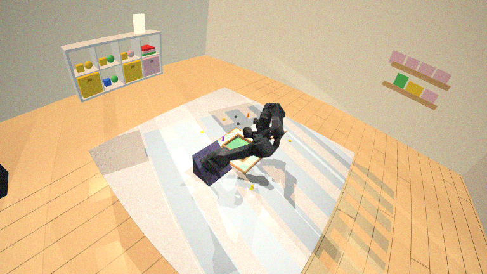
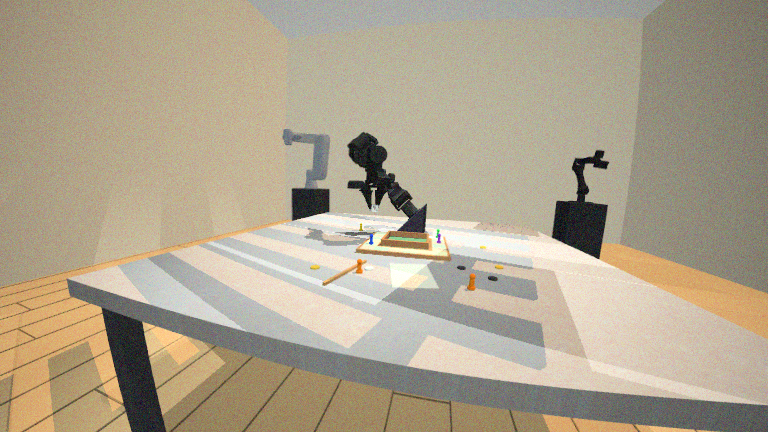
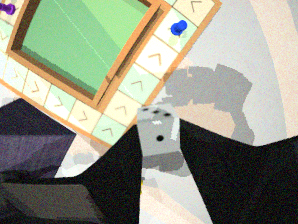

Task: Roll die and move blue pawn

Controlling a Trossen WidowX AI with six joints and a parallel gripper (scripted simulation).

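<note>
My gripper (image 3: 157,127) (image 2: 374,207) is shut on the white die (image 3: 159,139), which shows black pips, and holds it in the air beside the board. The tray (image 3: 134,54) (image 2: 405,244) has brown walls and a green floor and sits in the middle of the board (image 3: 108,131) (image 2: 402,255). In the wrist view it is up and to the left of the gripper. The blue pawn (image 3: 178,27) (image 2: 371,239) stands on a pale square of the arrow track beside the tray. In the top view the arm hides the gripper and the blue pawn.
A purple pawn (image 1: 222,138) (image 2: 438,238) and a green pawn (image 2: 437,232) stand on the board's other side. A yellow pawn (image 1: 251,187) (image 2: 360,227), orange pawns (image 2: 472,282) (image 2: 359,265), a wooden stick (image 2: 342,274), and yellow and black discs lie or stand around the board.
</note>
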